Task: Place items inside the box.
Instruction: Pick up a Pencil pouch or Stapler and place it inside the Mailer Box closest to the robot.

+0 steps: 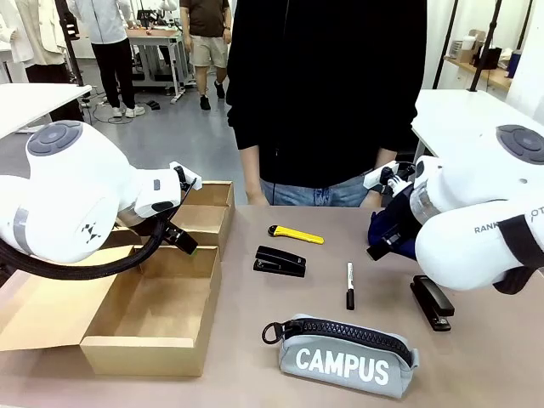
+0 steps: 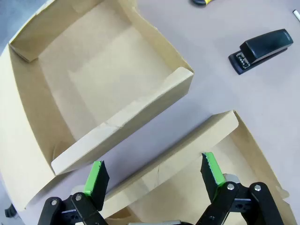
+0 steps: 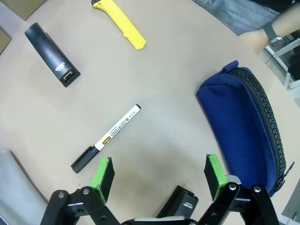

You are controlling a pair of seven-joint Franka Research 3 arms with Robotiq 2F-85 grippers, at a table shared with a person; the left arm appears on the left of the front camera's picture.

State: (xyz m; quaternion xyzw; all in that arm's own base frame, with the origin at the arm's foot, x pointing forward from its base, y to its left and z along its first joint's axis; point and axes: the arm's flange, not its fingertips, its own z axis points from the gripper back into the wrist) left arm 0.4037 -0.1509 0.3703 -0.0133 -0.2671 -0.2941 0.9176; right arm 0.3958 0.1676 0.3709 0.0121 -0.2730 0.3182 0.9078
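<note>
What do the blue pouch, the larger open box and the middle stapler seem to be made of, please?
The blue pouch looks like matte woven fabric, with a black toothed zip. The larger box looks like dull tan cardboard, creased at its folds. The middle stapler has a smooth, slightly shiny black shell, perhaps plastic or painted metal.

**Quick colour rundown of the table**

The box (image 1: 144,344) and the smaller box (image 1: 204,223) are plain tan cardboard. The pencil pouch (image 3: 239,126) is deep navy with a dark zip. The stapler (image 1: 280,262) is black, and so is the second stapler (image 1: 432,302). The utility knife (image 1: 296,235) is bright yellow, and the marker (image 1: 349,285) is white with a black cap. The CAMPUS pouch (image 1: 348,353) is grey with white lettering and a black zip. The table (image 1: 476,365) is a dull brownish beige. The left hand (image 2: 153,169) and right hand (image 3: 158,169) are black with green pads (image 2: 95,177).
</note>
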